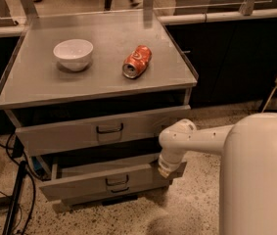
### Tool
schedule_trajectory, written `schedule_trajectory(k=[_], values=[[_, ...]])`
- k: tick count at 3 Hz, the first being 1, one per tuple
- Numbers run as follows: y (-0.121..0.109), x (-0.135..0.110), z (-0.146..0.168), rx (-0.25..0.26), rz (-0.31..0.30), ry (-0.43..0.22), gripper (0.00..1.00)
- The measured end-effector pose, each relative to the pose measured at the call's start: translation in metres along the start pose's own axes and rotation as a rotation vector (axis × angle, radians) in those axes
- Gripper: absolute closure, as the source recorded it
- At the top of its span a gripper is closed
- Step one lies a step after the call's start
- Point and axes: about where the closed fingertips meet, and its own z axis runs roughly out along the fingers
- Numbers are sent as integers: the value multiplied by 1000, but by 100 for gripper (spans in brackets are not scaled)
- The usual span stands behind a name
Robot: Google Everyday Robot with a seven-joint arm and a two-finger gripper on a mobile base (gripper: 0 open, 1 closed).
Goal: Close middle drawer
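Where my arm bends down by the cabinet's right side, my tool (pixel 170 169) sits against the right end of the middle drawer (pixel 86 182), at its front panel; I cannot tell whether it is spread or pressed together. That drawer stands pulled out, under the wider upper drawer (pixel 69 133) and the counter (pixel 35 84).

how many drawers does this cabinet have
3: the top drawer under the cabinet top, partly out; the middle drawer below, pulled further out, the gripper at its right front corner; the bottom drawer beneath, mostly hidden.
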Motion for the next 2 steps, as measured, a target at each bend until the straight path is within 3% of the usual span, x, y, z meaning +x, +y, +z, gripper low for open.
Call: schedule_trajectory(k=[1,2], values=[[0,0,0,0,0,0,8],[0,0,0,0,0,0,0]])
